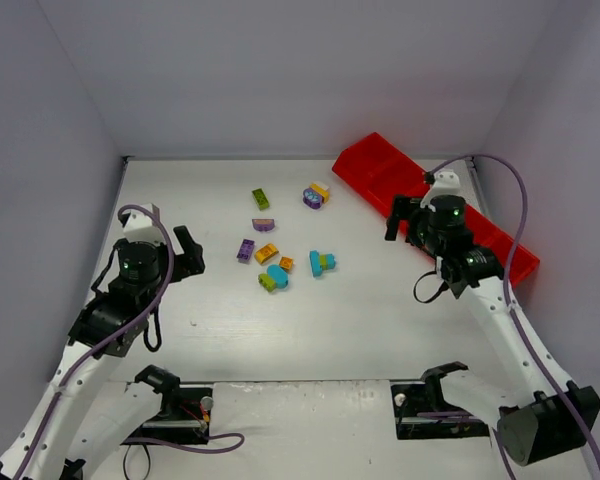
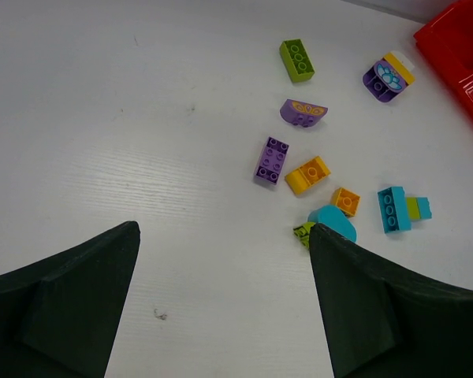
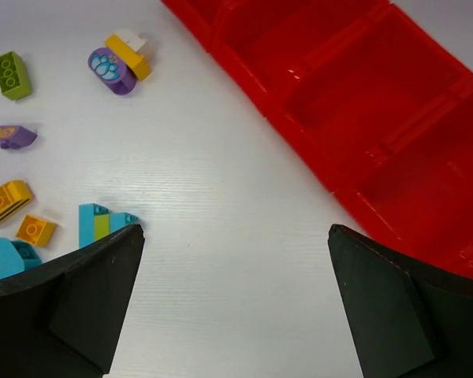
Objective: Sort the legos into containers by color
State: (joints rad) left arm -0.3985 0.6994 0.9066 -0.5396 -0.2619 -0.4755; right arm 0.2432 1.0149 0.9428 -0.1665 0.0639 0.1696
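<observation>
At far left over the tabletop (image 1: 330,330), left claw (image 2: 225,230) hangs w/ jaws spread wide, nothing between them. It's well apart from the red tray (image 1: 372,165), so any brick it takes has a long carry across, w/ more chance to slip from a poor pinch.

Mid-tabletop, all the legos lie loose, none sorted yet. L to R:
- purple brick (image 1: 246,250)
- lime brick (image 1: 261,199) and purple half-round (image 1: 263,224), both farther back
- orange brick (image 1: 267,253), just beside the purple one
- lime-and-cyan pair (image 1: 273,279), touching
- small orange cube (image 1: 286,264)
- purple/yellow/white clump (image 1: 316,194), near the tray's end
- cyan brick (image 1: 323,263) w/ a lime bit joined at its side

Main risk here is crowding. Bricks are far smaller than the jaws, so a finger coming down could shove a neighbour or pinch two at once. Mixed-colour clumps are worse — lifted as one, wrong colours land together in one compartment.

Right side: right claw (image 3: 236,228) is also wide open & empty, hovering just beside the tray's near wall, approx mid-length. Compartments (image 3: 378,102) in its wrist view look bare. Tray is shallow, lies at an angle and seems unfixed, w/ the arm over part of it — a low pass could bump it askew, or a brick dropped from height may bounce out. Both arms reaching into the same cluster could also clash.
</observation>
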